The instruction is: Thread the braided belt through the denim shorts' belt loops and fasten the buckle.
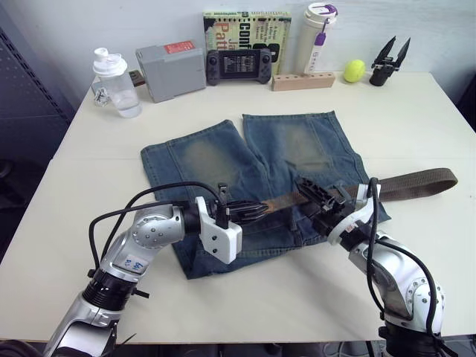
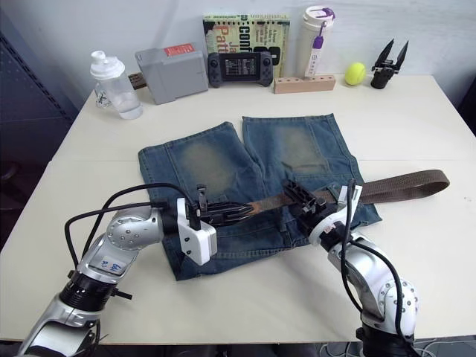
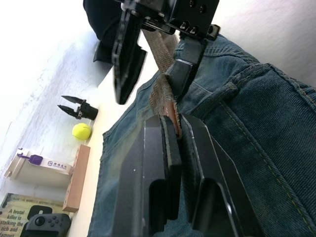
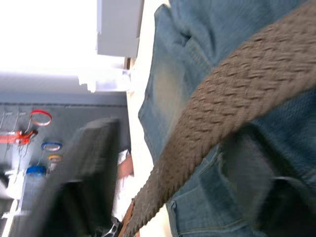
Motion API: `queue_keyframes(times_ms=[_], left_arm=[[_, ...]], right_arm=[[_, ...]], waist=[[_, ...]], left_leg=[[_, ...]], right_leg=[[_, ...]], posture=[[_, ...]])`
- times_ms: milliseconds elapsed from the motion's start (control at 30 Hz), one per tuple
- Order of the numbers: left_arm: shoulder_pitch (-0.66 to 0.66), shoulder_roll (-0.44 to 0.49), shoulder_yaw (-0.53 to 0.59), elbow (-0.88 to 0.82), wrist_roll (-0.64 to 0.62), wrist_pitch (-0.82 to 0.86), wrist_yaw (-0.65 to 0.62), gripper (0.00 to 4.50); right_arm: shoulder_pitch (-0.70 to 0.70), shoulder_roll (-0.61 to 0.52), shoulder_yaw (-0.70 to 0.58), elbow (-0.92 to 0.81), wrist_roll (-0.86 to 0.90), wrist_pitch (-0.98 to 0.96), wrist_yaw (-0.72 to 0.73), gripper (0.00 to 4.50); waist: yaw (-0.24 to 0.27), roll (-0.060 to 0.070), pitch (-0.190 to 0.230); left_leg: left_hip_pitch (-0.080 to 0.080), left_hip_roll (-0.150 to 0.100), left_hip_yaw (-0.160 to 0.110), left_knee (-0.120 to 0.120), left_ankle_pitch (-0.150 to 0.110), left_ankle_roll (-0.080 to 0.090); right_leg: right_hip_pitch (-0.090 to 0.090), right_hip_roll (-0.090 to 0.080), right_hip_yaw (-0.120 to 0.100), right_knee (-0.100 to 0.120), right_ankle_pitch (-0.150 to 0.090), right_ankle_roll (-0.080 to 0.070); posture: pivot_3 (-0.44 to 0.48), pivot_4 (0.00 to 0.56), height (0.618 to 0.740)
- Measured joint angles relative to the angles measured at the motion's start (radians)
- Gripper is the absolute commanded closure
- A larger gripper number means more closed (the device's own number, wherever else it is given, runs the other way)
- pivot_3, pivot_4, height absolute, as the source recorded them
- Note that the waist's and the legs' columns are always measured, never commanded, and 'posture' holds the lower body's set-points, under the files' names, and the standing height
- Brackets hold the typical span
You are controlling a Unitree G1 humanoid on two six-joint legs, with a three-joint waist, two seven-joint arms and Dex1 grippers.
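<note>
Left gripper [image 1: 255, 209], on a bent silver arm, points toward 3 o'clock, black fingers [image 3: 163, 163] clamped on the dark-brown braided belt [image 1: 416, 183]. Right gripper [image 1: 306, 189] points toward 10 o'clock, fingers spread astride it.

Lab or office test bench: white table [image 1: 416, 126], pegboard [image 1: 30, 82], spare end effector [image 1: 390, 62], game console [image 1: 238, 67].

table [image 1: 416, 134] white, carries all | far edge from left corner: clear shaker bottle [image 1: 115, 83] | grey box [image 1: 171, 71] | black game handheld [image 1: 239, 66] before upright book [image 1: 245, 30] | wooden block [image 1: 303, 80] | white tumbler [image 1: 317, 36], purple strap | yellow ball [image 1: 355, 71] | spare black gripper [image 1: 390, 62] near far right corner
</note>
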Motion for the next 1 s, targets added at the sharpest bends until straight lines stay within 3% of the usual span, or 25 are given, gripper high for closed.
queue_keyframes(times_ms=[67,100,333,600,733,1000], left_arm=[[-0.002,0.000,0.000,0.001,0.000,-0.001,0.000,4.50],[-0.002,0.000,0.000,0.001,0.000,-0.001,0.000,4.08],[0.011,-0.001,0.000,-0.005,-0.068,0.069,-0.027,1.23],[0.239,0.053,0.066,-0.249,-0.494,0.538,-0.113,1.23],[0.281,0.065,0.099,-0.297,-0.544,0.629,-0.101,1.23],[0.281,0.064,0.108,-0.324,-0.553,0.680,-0.078,1.23]], right_arm=[[0.000,0.005,0.000,0.000,0.000,0.005,-0.003,3.85],[0.000,0.005,0.000,0.000,0.000,0.008,-0.004,4.35],[-0.002,0.010,-0.008,0.000,0.001,0.011,-0.012,4.50],[-0.002,-0.145,-0.155,0.076,0.006,0.066,0.092,4.50],[0.000,-0.246,-0.202,0.171,0.006,0.106,0.149,4.50],[0.014,-0.247,-0.161,0.175,-0.005,0.081,0.175,4.50]], waist=[[-0.006,0.000,0.000],[-0.009,0.000,0.000],[-0.013,0.000,0.000],[-0.014,0.002,0.000],[-0.010,0.003,-0.001],[-0.011,0.004,-0.001]], left_leg=[[0.000,0.000,0.000,0.000,0.000,0.000],[0.000,0.000,0.000,0.000,0.000,0.000],[0.000,0.000,0.000,-0.001,0.000,0.000],[-0.001,0.002,-0.002,0.001,0.000,0.000],[-0.001,0.002,-0.001,0.001,0.000,0.001],[-0.001,0.000,0.000,0.000,0.000,0.000]], right_leg=[[0.000,0.000,0.000,0.000,0.000,0.000],[0.000,0.000,0.000,0.000,0.000,0.000],[-0.001,0.000,0.001,0.000,0.000,0.000],[-0.002,-0.001,0.002,0.001,0.000,0.000],[-0.002,-0.002,0.002,0.001,0.000,0.000],[-0.002,0.000,0.002,0.001,0.000,0.000]], posture=[[0.000,0.150,0.722],[0.000,0.150,0.722],[0.000,0.150,0.722],[0.000,0.150,0.722],[0.000,0.150,0.722],[0.000,0.150,0.722]])
